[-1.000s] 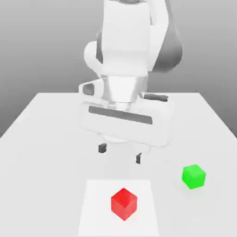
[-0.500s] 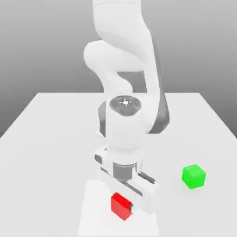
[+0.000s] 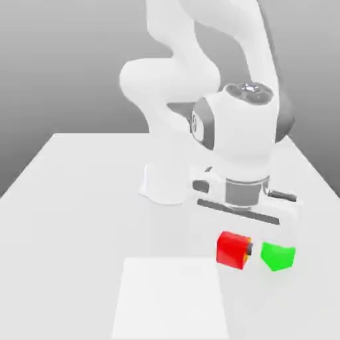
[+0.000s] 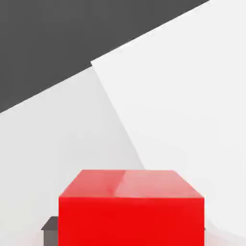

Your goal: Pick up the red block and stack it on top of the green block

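The gripper [image 3: 235, 251] hangs below the white arm [image 3: 232, 143] and is clamped on the red block [image 3: 231, 250], with one dark finger [image 3: 250, 248] showing against the block's side toward the exterior view's right. The red block looks lifted off the pale grey surface [image 3: 73, 199], though the exterior view gives little to judge the gap by, so it may sit only just above it. The green block [image 3: 277, 256] rests on the surface just beside the red block, on the exterior view's right, with a narrow gap between them; the two are at about the same level in the picture and the red one is not on top of the green one. A lighter white square patch [image 3: 171, 299] lies on the surface nearer the camera and toward the exterior view's left of both blocks, and neither block stands on it. The arm's base [image 3: 166, 186] stands on the surface behind the blocks. In the hand view the red block [image 4: 130, 211] is seen close up with its top face and one side face showing, a dark finger tip [image 4: 50, 224] pokes out beside it, and beyond it lie the grey surface [image 4: 62, 144] and the white patch [image 4: 192, 105]
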